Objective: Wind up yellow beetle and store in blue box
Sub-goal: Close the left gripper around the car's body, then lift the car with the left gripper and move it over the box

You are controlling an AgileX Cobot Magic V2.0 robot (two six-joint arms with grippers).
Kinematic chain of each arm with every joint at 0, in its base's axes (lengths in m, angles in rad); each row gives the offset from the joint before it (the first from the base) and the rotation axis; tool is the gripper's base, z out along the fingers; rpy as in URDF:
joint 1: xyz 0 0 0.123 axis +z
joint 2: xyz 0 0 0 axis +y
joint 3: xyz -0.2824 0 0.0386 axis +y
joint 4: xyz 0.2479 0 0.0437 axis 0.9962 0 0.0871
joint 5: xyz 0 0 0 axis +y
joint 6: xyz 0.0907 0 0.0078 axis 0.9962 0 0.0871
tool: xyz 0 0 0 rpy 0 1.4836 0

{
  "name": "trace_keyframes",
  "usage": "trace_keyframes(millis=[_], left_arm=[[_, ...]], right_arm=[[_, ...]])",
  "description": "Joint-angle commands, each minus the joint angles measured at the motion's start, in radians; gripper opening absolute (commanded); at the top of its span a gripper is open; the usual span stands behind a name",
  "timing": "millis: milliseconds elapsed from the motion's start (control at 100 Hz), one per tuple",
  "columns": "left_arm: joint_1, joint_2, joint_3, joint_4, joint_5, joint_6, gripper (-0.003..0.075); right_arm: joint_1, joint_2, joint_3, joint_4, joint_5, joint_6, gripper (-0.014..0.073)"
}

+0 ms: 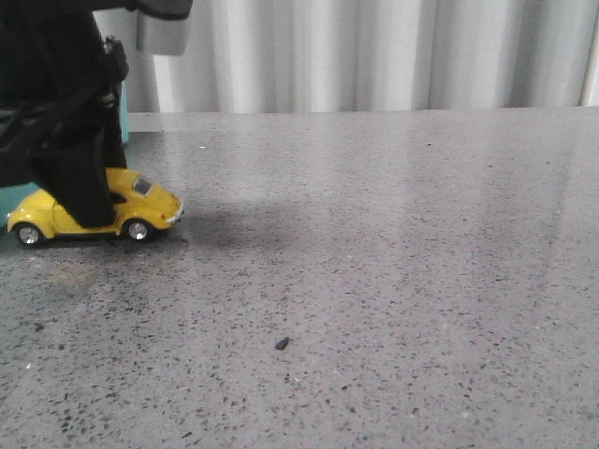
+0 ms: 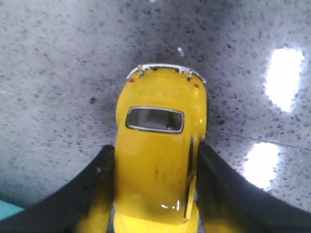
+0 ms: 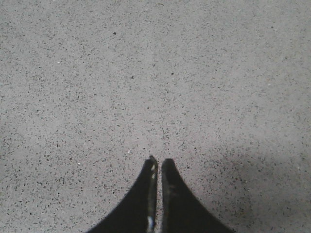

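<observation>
The yellow beetle (image 1: 140, 206) stands on its wheels at the far left of the table, nose to the left. My left gripper (image 1: 80, 201) comes down over its middle and is shut on its sides. In the left wrist view the beetle (image 2: 158, 155) fills the space between the two black fingers (image 2: 92, 189), which press against its flanks. Slivers of the blue box (image 1: 14, 196) show behind the arm at the left edge, and a turquoise corner (image 2: 8, 212) shows in the left wrist view. My right gripper (image 3: 158, 162) is shut and empty over bare table, out of the front view.
The speckled grey table (image 1: 374, 281) runs to the right and front. A small dark speck (image 1: 282, 343) lies on it near the middle front. A white curtain (image 1: 374, 51) hangs behind the table's far edge.
</observation>
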Motion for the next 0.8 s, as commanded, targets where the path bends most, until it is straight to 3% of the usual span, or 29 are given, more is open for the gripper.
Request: trace_keyframes(millis=[0,260,430,620,790], left_arm=[[-0.009,-0.034,-0.079,-0.004,-0.007,-0.001,0.0017],[-0.009,-0.038,-0.278,-0.029,0.083,-0.009,0.0017],[0.004,-0.046,-0.421,-0.012,0.167,-0.1,0.0017],[0.076,-0.085,-0.492,-0.012,0.235,-0.113,0.0017],[0.207,-0.13,-0.491,-0.014,0.265,-0.14,0.0017]], right_arm=[[0.0,-0.019,-0.025,-0.008,-0.052,-0.004,-0.0061],[0.0,-0.019,-0.025,-0.009,-0.052,-0.004,-0.0061],[0.0,-0.019,-0.025,-0.009,-0.052,-0.004,-0.0061],[0.0,-0.019,-0.025,-0.009,-0.052,-0.004,-0.0061],[0.0,-0.019,-0.025,-0.009,-0.053,-0.004,-0.0061]])
